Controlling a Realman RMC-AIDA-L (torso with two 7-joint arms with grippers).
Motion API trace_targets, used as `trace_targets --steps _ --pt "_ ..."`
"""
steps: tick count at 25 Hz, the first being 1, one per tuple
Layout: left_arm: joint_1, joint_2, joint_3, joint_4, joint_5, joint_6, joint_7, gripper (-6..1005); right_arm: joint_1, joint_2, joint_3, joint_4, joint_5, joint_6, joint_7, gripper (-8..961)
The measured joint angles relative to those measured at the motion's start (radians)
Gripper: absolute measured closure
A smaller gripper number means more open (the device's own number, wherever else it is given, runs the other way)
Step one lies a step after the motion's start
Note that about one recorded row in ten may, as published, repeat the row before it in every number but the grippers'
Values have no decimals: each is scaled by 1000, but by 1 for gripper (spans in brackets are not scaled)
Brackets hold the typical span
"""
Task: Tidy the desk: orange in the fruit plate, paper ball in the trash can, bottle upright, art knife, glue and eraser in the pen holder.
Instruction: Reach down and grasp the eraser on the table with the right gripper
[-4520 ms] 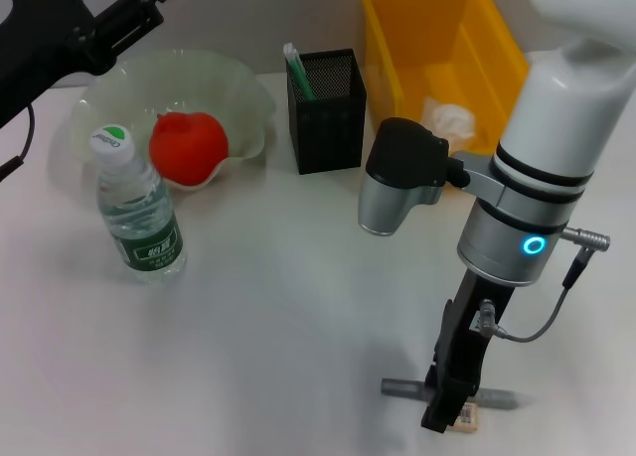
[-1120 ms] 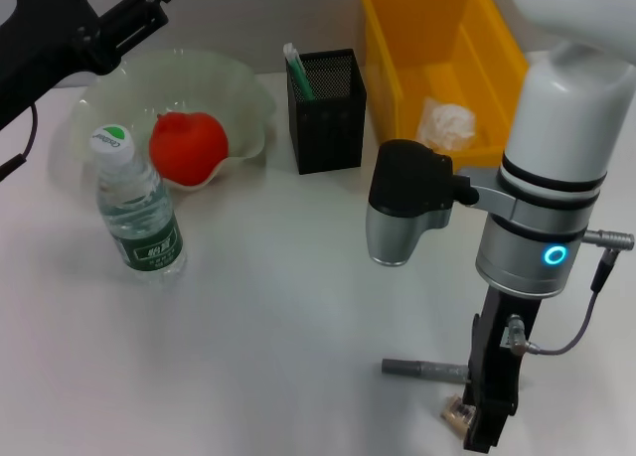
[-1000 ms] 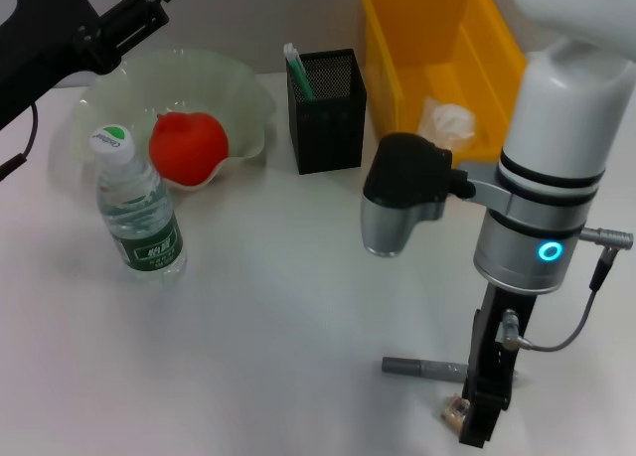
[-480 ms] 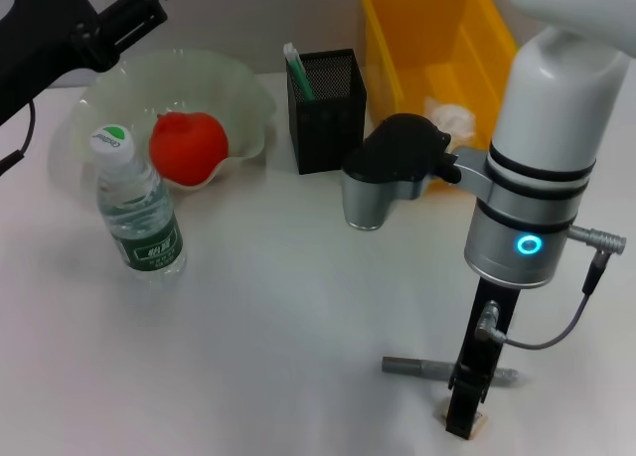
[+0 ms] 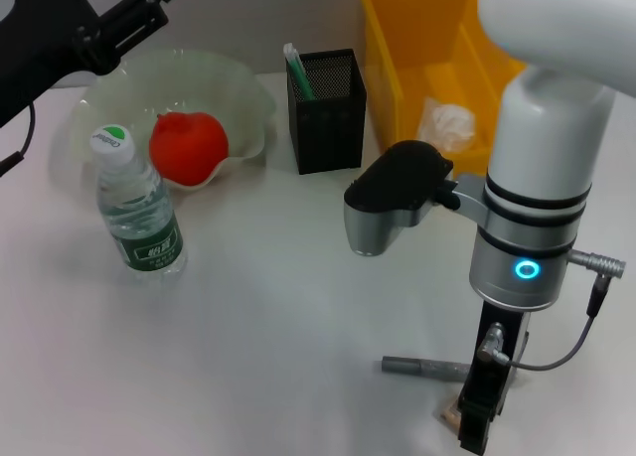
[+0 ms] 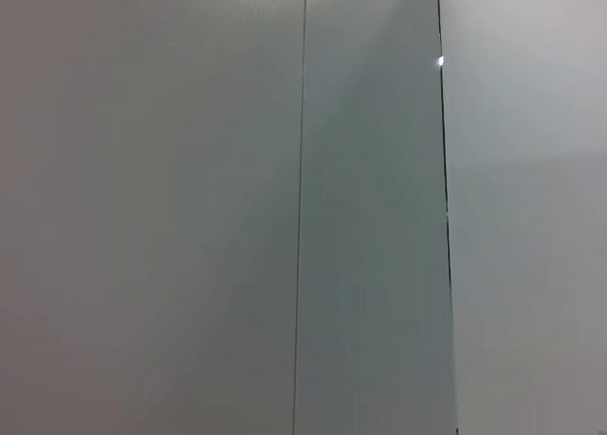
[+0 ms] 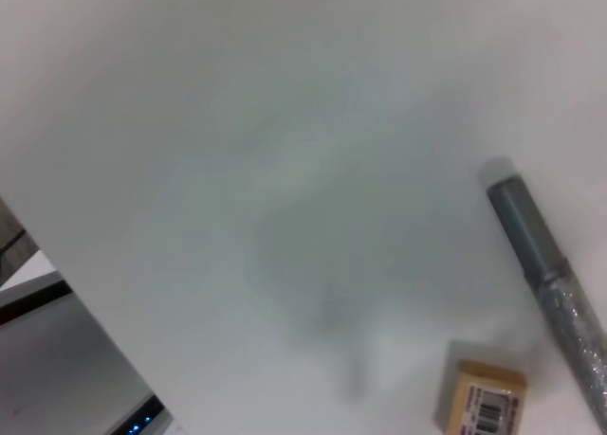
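Black right claw (image 5: 475, 428) has shifted beside the eraser (image 5: 452, 413); its grip cannot be told.

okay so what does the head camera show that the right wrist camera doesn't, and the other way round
Only the head view shows the bottle standing upright, the orange in the fruit plate, the pen holder, the paper ball in the yellow trash can, the left hand raised at the far left, and the right hand low over the desk. Only the right wrist view shows the barcode label on the eraser. Both show the eraser and the grey art knife beside it.
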Motion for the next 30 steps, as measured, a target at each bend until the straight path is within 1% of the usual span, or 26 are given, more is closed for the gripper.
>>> trace_targets --steps 7,26,30 --pt "1 -1 5 -1 1 1 1 274 3 0 -22 4 -24 33 23 425" --pt "-1 -2 8 -1 1 2 12 274 30 2 -46 5 -16 59 60 423" --pt "-1 -1 6 -1 1 2 15 274 45 3 -80 5 18 63 78 424"
